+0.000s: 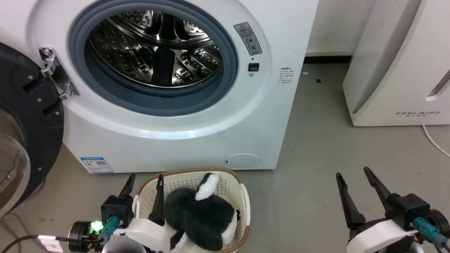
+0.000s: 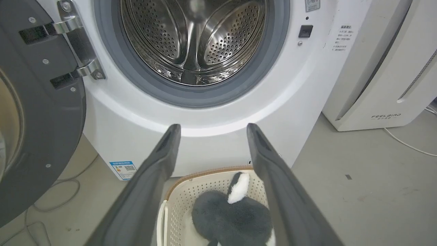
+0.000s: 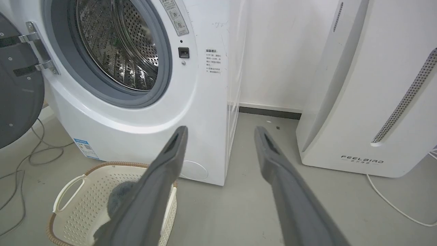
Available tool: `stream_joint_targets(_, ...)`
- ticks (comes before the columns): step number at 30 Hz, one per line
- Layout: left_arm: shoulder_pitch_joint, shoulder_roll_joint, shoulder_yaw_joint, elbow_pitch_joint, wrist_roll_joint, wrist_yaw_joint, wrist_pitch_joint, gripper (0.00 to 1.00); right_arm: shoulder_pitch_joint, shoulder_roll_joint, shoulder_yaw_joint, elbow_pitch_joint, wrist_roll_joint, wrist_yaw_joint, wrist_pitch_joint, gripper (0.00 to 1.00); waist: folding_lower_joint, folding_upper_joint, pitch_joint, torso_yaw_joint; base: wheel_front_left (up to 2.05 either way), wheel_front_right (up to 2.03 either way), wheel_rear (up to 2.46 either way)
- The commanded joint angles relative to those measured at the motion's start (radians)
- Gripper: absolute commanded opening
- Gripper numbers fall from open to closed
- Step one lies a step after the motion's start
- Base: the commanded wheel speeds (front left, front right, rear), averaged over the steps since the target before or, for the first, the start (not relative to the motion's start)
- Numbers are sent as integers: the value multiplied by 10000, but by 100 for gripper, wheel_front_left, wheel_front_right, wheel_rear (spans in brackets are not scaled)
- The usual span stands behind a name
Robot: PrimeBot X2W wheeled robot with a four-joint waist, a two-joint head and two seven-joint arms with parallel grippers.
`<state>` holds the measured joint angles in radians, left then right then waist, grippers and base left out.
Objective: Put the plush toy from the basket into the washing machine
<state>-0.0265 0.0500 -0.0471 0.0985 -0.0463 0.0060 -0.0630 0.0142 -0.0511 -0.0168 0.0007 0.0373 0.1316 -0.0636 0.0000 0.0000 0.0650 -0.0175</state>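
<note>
The black and white plush toy [image 1: 202, 218] lies in the cream basket [image 1: 232, 182] on the floor before the washing machine [image 1: 168, 140]. The toy's white limb sticks up toward the washer. The drum [image 1: 156, 49] is bare and the black-rimmed door [image 1: 31, 116] stands swung open at the left. My left gripper [image 1: 146, 177] is open at the basket's left end, one finger over its rim beside the toy, nothing held. In the left wrist view the toy [image 2: 232, 215] and basket [image 2: 186, 194] lie between and below the open fingers [image 2: 155, 164]. My right gripper [image 1: 353, 174] is open over bare floor, right of the basket.
A white FEELBIRD appliance [image 1: 397, 63] stands at the right against the wall, with a white cord [image 1: 434, 140] trailing over the grey floor. Cables [image 3: 24, 160] lie on the floor left of the washer under the open door. Bare floor [image 1: 309, 175] lies between basket and right gripper.
</note>
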Motion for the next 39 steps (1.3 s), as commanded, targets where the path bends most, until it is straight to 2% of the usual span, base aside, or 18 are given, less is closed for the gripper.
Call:
stream_joint_targets(1, -191, 2, -24, 141, -37, -22, -96, 100, -145, 2, -20, -2, 131, -3, -100, 100, 0, 0, 104, -30, 0, 0, 0)
stream_joint_targets(21, -1292, 139, -145, 1789, -209, -194, -514, 100, -595, 4, -122, -264, 533, -4, -516, 100, 0, 0, 1428, -354, 0, 0, 0)
stream_joint_targets(39, -3060, 478, -470, 4449, -434, -484, -912, 100, -1102, 5, -56, -390, 709, -6, -912, 100, 0, 0, 3093, -888, 0, 0, 0)
